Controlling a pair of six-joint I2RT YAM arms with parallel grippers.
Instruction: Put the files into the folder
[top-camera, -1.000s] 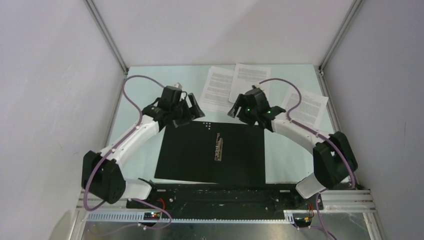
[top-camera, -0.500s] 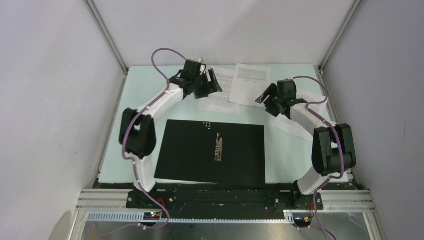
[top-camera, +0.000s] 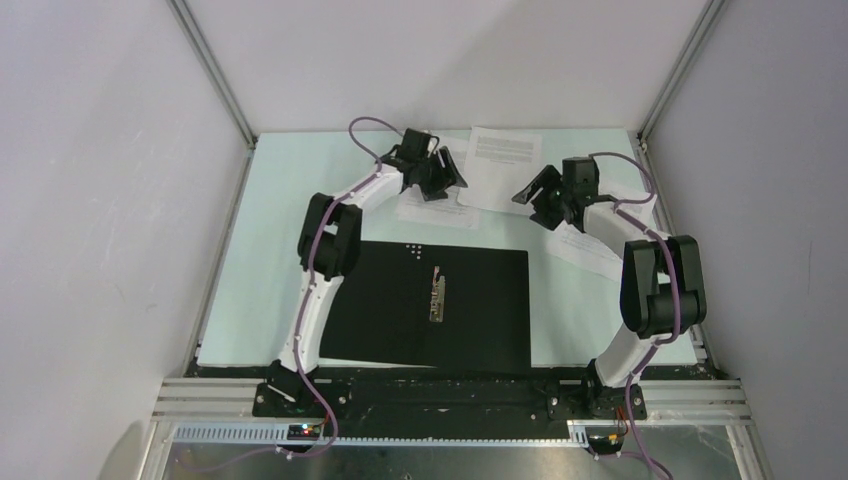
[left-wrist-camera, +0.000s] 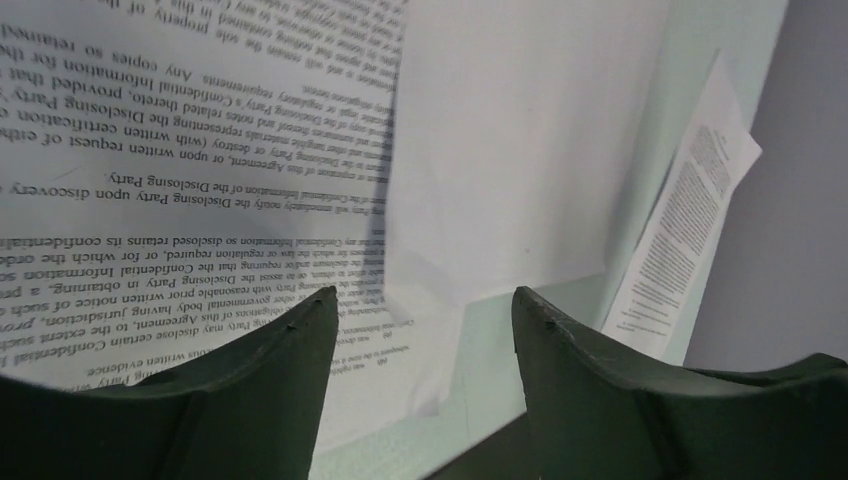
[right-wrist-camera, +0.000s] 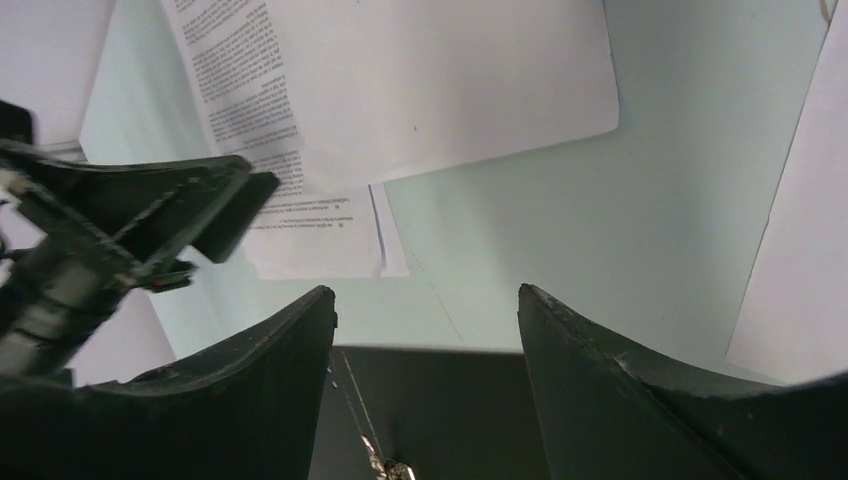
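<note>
The folder (top-camera: 400, 320) lies open in mid-table, black inside up, its metal clip (top-camera: 437, 293) near the middle. Three files lie behind it: a left sheet (top-camera: 440, 208), a middle sheet (top-camera: 505, 160) overlapping it, and a right sheet (top-camera: 585, 247). My left gripper (top-camera: 443, 175) hovers open over the left sheet. In the left wrist view its fingertips (left-wrist-camera: 315, 310) frame the overlap of printed sheet (left-wrist-camera: 150, 150) and middle sheet (left-wrist-camera: 510, 150). My right gripper (top-camera: 533, 197) hangs open between the middle and right sheets, above bare table, and its view shows the folder (right-wrist-camera: 440, 410) between its fingers.
White walls and metal posts close in the pale green table (top-camera: 270, 240) on three sides. The right arm's elbow (top-camera: 660, 285) stands over the right sheet's near end. The left arm stretches along the folder's left edge.
The left arm swung from the folder's far edge out to the left sheet at the back. The right gripper drew back and right, away from the folder, toward the right sheet.
</note>
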